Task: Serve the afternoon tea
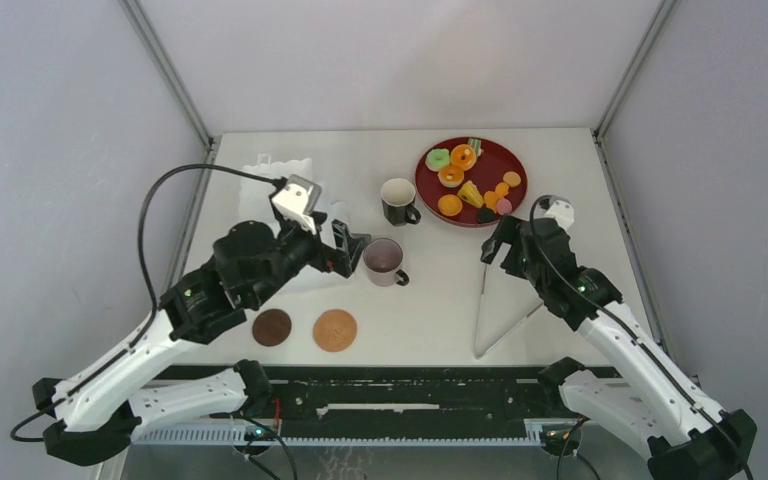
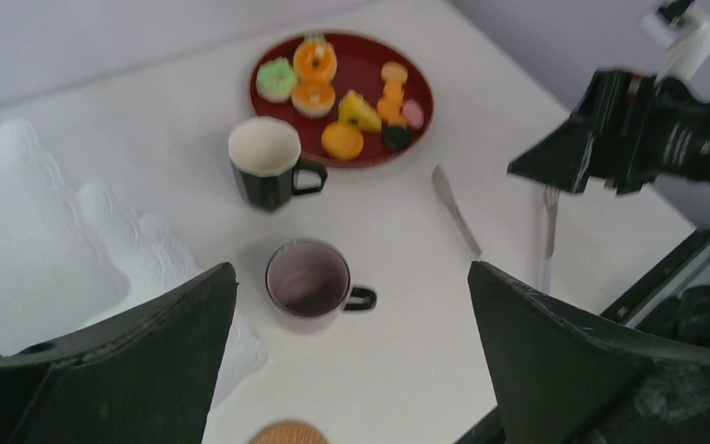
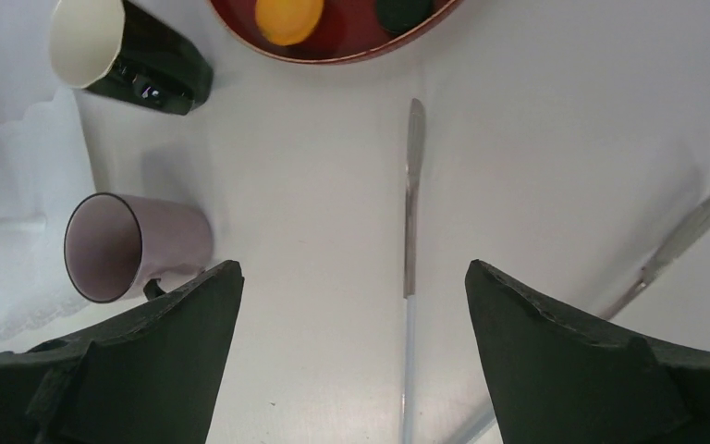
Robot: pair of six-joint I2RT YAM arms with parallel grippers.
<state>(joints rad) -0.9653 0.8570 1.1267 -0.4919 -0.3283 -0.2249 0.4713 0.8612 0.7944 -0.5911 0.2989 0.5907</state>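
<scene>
The mauve mug (image 1: 384, 261) stands mid-table, the black mug (image 1: 398, 200) behind it. My left gripper (image 1: 355, 250) hovers open just left of the mauve mug (image 2: 308, 280), its jaws wide apart with nothing between them. The white stand (image 1: 278, 168) is largely hidden under that arm. Two round brown coasters (image 1: 271, 327) (image 1: 335, 330) lie near the front edge. Orange, green and yellow pastries (image 1: 463, 156) sit on the dark red tray (image 1: 495, 160). My right gripper (image 1: 495, 245) hangs open and empty above the upper end of the tongs (image 3: 411, 203).
The long metal tongs (image 1: 490, 310) lie in a V at the front right, under the right arm. Grey walls enclose the table on three sides. The white stand (image 2: 37, 240) fills the left of the left wrist view.
</scene>
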